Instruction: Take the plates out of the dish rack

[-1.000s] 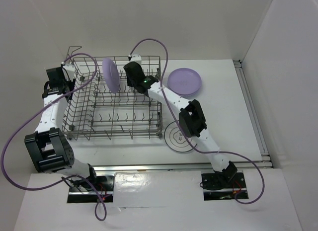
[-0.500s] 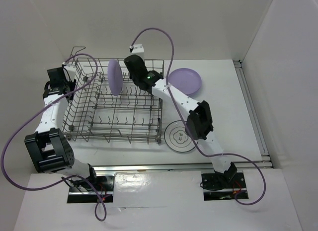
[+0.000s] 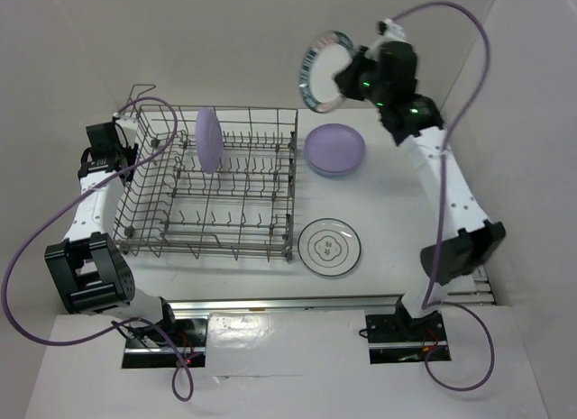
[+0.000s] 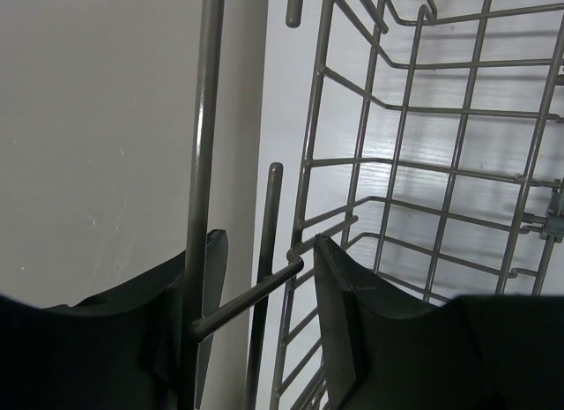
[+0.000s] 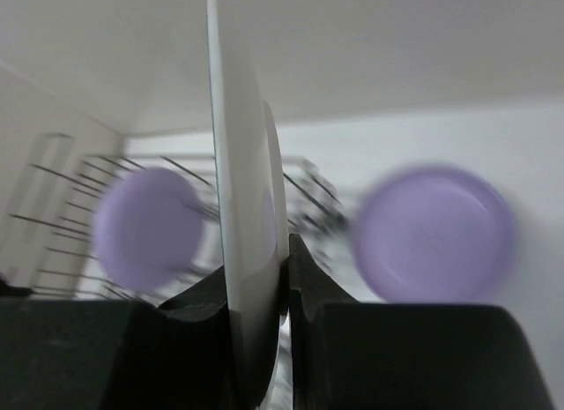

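One white plate [image 3: 317, 69], dark-blue patterned rim, edge-on

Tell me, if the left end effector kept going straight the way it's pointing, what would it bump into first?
Probably the dish rack. The left end effector already has the rack's edge wires between its fingers, with the basket's wire grid just beyond. Depth is hard to judge.

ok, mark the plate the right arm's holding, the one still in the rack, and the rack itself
patterned-rim plate [image 3: 321, 69], top view, its face
lavender plate [image 3: 208, 139], top view, its upright face
dish rack [image 3: 290, 189], top view, right wall
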Robot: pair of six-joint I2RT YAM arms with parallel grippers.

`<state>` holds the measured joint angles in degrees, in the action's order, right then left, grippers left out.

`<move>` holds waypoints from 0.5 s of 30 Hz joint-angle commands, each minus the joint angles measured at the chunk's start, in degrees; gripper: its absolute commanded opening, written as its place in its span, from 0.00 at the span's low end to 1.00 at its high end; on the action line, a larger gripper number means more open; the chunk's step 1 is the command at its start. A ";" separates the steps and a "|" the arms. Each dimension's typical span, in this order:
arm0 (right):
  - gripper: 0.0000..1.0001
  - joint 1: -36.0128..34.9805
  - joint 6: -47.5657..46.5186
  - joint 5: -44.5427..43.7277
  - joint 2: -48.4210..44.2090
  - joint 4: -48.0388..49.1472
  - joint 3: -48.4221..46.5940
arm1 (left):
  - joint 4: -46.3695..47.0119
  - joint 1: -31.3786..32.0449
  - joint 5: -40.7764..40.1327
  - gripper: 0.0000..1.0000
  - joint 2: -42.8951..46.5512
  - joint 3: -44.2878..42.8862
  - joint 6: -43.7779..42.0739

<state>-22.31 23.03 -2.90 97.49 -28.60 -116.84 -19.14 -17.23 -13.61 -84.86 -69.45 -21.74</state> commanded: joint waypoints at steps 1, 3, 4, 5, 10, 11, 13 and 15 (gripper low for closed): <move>0.00 11.20 1.59 26.55 -9.14 -4.80 17.82 | -4.59 -0.34 1.75 0.57 -0.75 2.57 3.37; 0.00 19.64 0.02 35.55 -15.45 -4.18 29.40 | -4.59 -0.34 0.09 0.57 -1.27 2.57 3.37; 0.00 23.76 -0.52 43.94 -16.80 -4.79 32.69 | -5.20 -0.34 -0.45 0.57 -1.27 2.57 3.37; 0.00 24.84 -1.31 47.16 -17.68 -5.41 35.77 | -5.21 -0.34 -0.98 0.57 -1.88 2.57 3.37; 0.00 25.38 -4.49 57.12 -23.04 -3.85 58.71 | -6.52 -0.87 -1.87 0.57 -2.94 1.95 3.89; 0.00 25.38 -4.48 57.99 -24.18 -0.53 61.87 | -6.53 -0.87 -1.86 0.57 -2.94 1.34 4.50; 0.00 25.38 -2.99 60.36 -26.73 2.40 69.44 | -7.84 -0.87 -1.07 0.57 -2.94 1.34 5.21; 0.00 25.38 -2.99 60.99 -27.35 4.69 74.27 | -7.85 -0.87 -0.46 0.57 -2.94 1.34 5.21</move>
<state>2.92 20.05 49.39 73.87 -32.36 -45.63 -19.18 -17.17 -15.29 -85.12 -69.56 -20.56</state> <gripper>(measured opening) 0.200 0.568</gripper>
